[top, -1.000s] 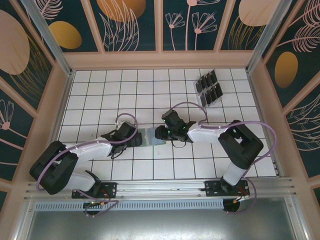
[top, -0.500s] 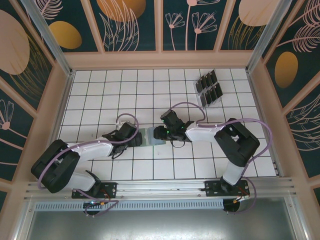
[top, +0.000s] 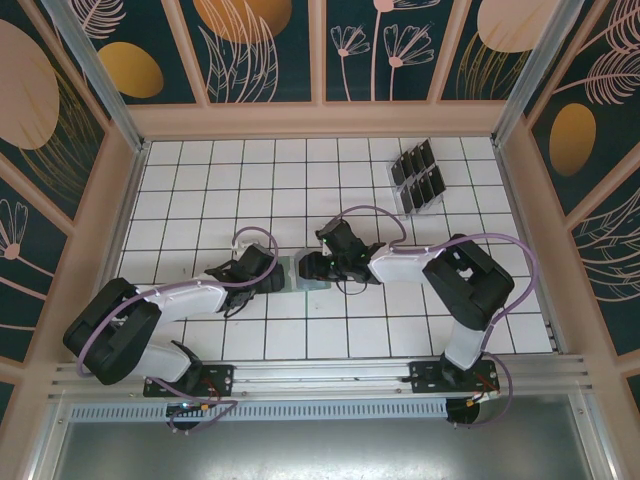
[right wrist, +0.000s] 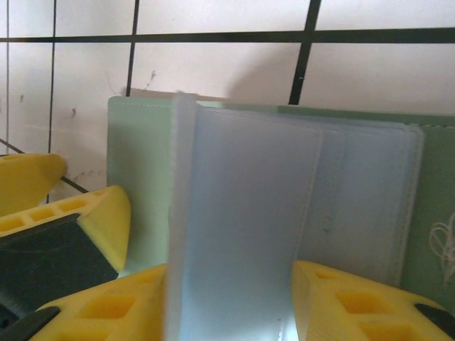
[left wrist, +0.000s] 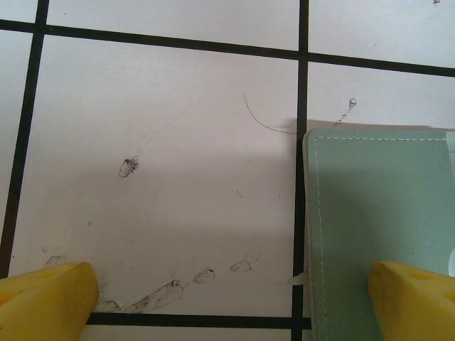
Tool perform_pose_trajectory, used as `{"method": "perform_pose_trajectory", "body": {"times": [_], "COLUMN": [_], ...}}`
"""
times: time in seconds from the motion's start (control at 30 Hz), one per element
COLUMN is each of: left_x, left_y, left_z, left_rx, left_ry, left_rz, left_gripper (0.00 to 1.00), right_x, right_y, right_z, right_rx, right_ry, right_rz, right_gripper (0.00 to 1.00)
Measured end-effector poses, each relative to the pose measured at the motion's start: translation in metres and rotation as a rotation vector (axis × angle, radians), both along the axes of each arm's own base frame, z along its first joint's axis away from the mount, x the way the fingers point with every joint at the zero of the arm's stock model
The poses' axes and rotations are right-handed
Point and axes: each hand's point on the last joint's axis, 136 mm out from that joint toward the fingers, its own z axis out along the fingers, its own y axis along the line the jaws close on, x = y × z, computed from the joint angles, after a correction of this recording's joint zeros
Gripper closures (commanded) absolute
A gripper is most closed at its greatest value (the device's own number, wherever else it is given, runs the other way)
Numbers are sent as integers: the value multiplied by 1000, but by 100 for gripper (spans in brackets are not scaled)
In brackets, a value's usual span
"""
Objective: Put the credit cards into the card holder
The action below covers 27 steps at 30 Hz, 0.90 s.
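Note:
The sage-green card holder lies open on the tiles between my two grippers. In the right wrist view its green cover lies flat and a clear plastic sleeve stands up from it. My right gripper has that sleeve between its fingers, touching both. My left gripper is open wide at the holder's left edge, its right fingertip over the cover. The dark credit cards stand far off at the back right.
A clear slotted rack holds the cards near the back right wall. The left arm's yellow finger shows beside the holder in the right wrist view. Wooden walls ring the white tiled floor.
My right gripper has crept left over the card holder, and the right arm's elbow has swung left with it. The left gripper has edged slightly toward the holder.

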Motion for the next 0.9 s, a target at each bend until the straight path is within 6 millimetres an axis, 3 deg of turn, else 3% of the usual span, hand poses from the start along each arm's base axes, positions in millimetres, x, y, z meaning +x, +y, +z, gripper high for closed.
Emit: {"method": "perform_pose_trajectory", "body": {"times": [0.23, 0.43, 0.67, 0.9], "left_x": [2, 11, 31, 37], "left_y": [-2, -2, 27, 35], "left_z": [7, 33, 77, 84], "left_rx": [-25, -83, -180, -206], "left_ry": [-19, -94, -220, -231], "left_rz": [5, 38, 174, 199], "left_gripper": [1, 1, 1, 1], "right_x": [-3, -2, 2, -1], "right_y": [5, 9, 34, 64], "right_z": [4, 9, 23, 15], "right_rx": [31, 45, 84, 87], "right_ry": [16, 16, -3, 11], "right_rz": [10, 17, 39, 84], "right_gripper": [54, 54, 54, 54]}}
